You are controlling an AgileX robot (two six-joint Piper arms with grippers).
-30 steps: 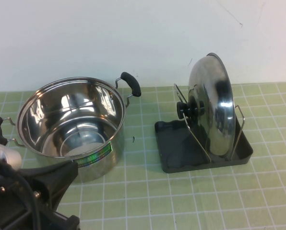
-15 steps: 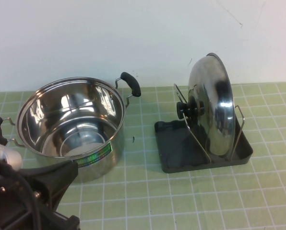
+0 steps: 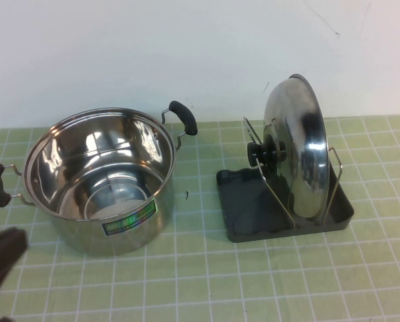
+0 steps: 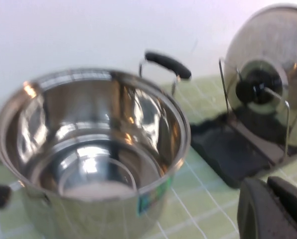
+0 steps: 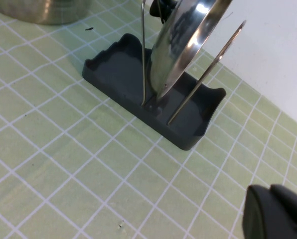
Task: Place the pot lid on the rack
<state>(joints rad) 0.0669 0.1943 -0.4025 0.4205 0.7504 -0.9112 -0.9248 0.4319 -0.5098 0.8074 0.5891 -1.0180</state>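
The shiny steel pot lid [image 3: 297,144] stands on edge in the dark grey rack [image 3: 240,201], leaning between its wire loops, black knob [image 3: 260,153] facing the pot. It also shows in the left wrist view [image 4: 270,79] and the right wrist view [image 5: 181,40], seated in the rack [image 5: 118,74]. My left gripper [image 4: 270,211] is shut and empty, high at the front left [image 3: 0,258], beside the pot. My right gripper [image 5: 275,211] is shut and empty, above the mat off the rack's near right; it is out of the high view.
An open steel pot [image 3: 99,178] with two black handles stands left of the rack, also in the left wrist view [image 4: 93,149]. A green gridded mat [image 3: 254,282] covers the table. A white wall runs behind.
My left arm has drawn back toward the front left corner; only a dark tip of it still shows in the high view. The lid, rack and pot have not moved.
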